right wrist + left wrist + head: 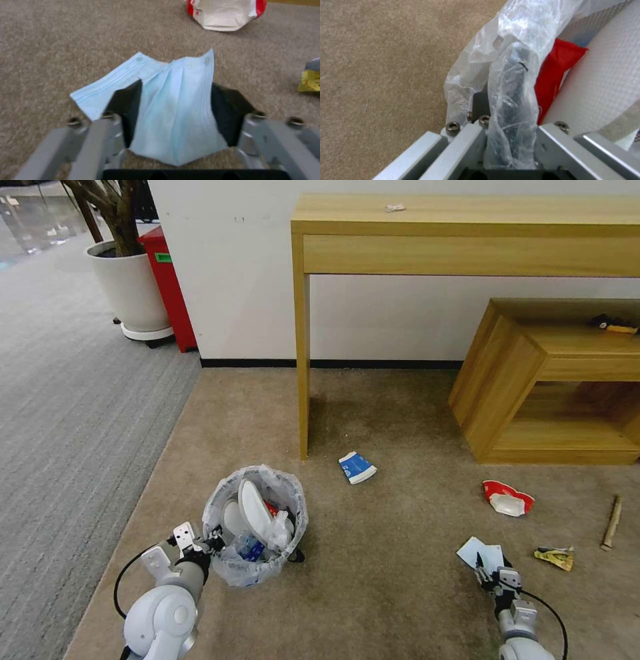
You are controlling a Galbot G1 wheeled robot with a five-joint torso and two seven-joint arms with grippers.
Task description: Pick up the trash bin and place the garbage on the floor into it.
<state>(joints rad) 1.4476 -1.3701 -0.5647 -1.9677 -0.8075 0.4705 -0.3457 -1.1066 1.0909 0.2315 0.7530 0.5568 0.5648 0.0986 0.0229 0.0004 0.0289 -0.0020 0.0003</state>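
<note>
Left gripper (208, 543) is clamped on the near-left rim of the trash bin (257, 527); in the left wrist view the fingers (480, 107) pinch the bag-covered rim (513, 82) between them. Whether the bin rests on the floor (400, 553) or hangs just above it cannot be told. Inside the bin: two white slippers (253, 507) standing on edge, a red wrapper (556, 67) partly hidden behind the liner, and a bluish plastic item (250, 547) too crumpled under the bag to identify. The bin's black wall is mostly hidden by the translucent liner. Right gripper (490, 570) is low at the carpet, lower right in the head view, with the blue mask (173, 105) between its black pads (230, 110). The jaws stand apart on either side of the folded mask; contact is not certain, since the mask's lower corner sags free between them and one wing lies flat on the carpet. Remaining on the carpet: blue-white carton (357, 467) near the desk leg (302, 360), red-white cup (508, 498) crushed open, a yellow crumpled wrapper (555, 557) just right of the mask and cut off at the edge of the right wrist view, wooden stick (611, 522) farthest right. Small white scrap (395, 208) on the desk top, too small to identify.
</note>
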